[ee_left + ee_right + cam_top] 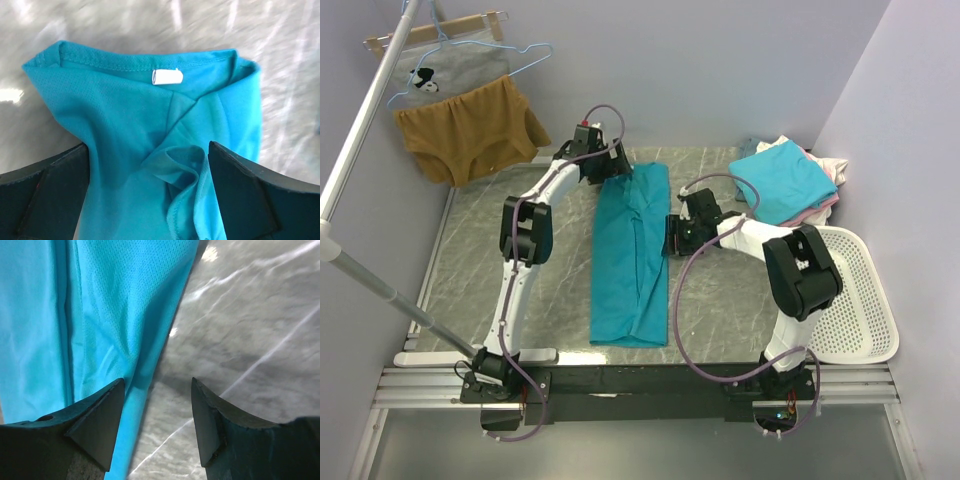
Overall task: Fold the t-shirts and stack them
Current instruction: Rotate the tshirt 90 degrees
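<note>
— Right, from my overhead feed: the grey marble table, and down its middle the teal t-shirt, folded lengthwise into one long strip with the collar at the far end.
— Other shirts?
— Piled in the far right corner. There's a turquoise t-shirt on top, with pink and white edges showing beneath, just beyond the white basket.
— Left claw?
— My left gripper sits at the collar end, fingers spread as wide as they go, one on each side of the bunched fabric. It isn't pinching anything. Whether the pads brush the cloth, I can't tell.
— And the right?
— My right gripper is at the strip's right edge, about halfway along, jaws partly apart. That edge runs past one finger, and the gap shows mostly bare marble. No grip there either.
— Smallest detail?
— A white label inside the collar.
</note>
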Action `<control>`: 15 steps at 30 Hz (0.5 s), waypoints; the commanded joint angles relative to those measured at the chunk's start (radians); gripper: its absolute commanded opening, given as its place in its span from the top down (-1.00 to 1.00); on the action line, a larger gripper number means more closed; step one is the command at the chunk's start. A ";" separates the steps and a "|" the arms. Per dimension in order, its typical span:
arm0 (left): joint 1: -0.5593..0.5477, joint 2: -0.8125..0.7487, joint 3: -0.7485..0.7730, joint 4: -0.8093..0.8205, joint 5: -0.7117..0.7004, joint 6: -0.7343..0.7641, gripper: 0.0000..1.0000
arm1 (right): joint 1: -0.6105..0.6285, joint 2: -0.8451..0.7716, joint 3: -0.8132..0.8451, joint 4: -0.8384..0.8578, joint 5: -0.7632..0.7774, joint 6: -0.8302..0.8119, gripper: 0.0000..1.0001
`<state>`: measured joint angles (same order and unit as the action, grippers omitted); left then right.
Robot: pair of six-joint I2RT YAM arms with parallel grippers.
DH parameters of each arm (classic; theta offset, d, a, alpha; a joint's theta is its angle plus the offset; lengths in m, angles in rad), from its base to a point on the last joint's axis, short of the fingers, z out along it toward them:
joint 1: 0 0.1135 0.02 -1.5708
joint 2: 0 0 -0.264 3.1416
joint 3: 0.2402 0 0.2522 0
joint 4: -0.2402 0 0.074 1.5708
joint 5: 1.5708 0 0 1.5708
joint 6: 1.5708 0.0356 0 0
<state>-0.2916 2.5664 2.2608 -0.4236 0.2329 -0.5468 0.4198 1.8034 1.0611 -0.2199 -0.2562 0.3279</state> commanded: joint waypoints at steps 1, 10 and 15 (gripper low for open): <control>0.012 0.069 0.134 0.014 0.146 -0.039 -0.99 | -0.029 0.017 0.046 -0.021 0.015 -0.007 -0.25; 0.023 -0.212 -0.230 0.045 0.062 0.016 -0.99 | -0.035 -0.079 0.022 -0.016 -0.014 -0.001 -0.26; 0.023 -0.221 -0.275 -0.099 -0.026 0.050 -0.99 | -0.035 -0.121 -0.021 -0.004 -0.023 0.010 -0.26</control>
<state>-0.2726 2.4157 2.0403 -0.4156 0.2790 -0.5415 0.3916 1.7634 1.0691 -0.2398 -0.2634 0.3290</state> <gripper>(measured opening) 0.994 0.629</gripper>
